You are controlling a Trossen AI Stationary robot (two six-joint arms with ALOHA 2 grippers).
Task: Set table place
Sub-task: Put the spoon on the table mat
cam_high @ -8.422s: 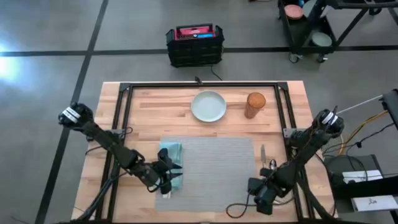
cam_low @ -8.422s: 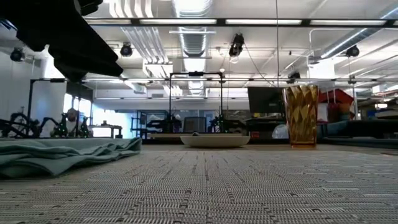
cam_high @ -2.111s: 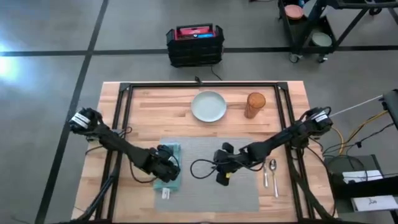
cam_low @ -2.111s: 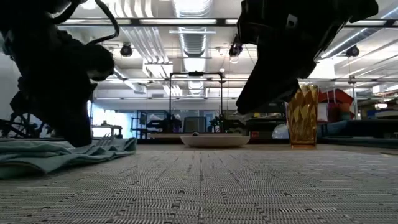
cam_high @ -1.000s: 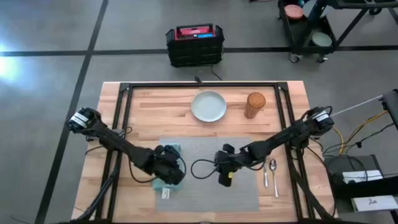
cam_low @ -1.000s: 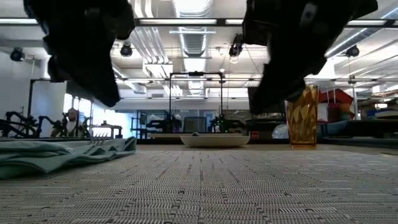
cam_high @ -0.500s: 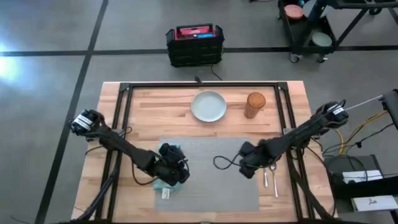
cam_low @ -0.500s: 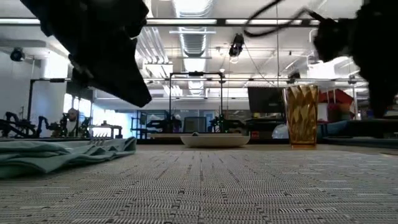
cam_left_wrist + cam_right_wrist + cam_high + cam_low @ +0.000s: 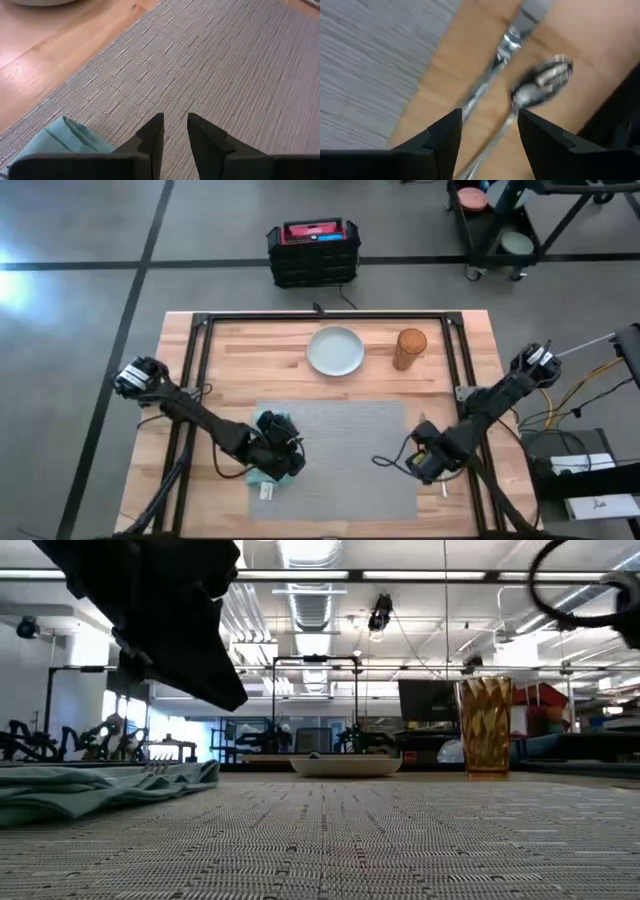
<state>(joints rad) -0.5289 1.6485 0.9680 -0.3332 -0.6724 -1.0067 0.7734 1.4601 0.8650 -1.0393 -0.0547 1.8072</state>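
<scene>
Right gripper (image 9: 487, 135) is hovering with fingers apart and empty above the bare wood just right of the place (image 9: 345, 450), over a knife (image 9: 485, 85) and a spoon (image 9: 540, 82) that are lying side by side there. Judging from that pose, it is lining up to pick one of them, since both are sitting off the mat rather than on it.

Left gripper (image 9: 175, 132) is hanging over the left edge of the place with its fingers a small gap apart, nothing between them. A teal napkin (image 9: 262, 470) is lying just beneath and beside it, overlapping that left edge; in the low view a fork (image 9: 165, 768) appears to be resting on top of the napkin.

Farther off, a pale plate (image 9: 335, 350) and an amber glass (image 9: 410, 348) are standing on the table (image 9: 230, 360) beyond the far edge of the place, well apart from both grippers and likely awaiting their turn.

Beyond the table, a black crate (image 9: 312, 252) is sitting on the floor.
</scene>
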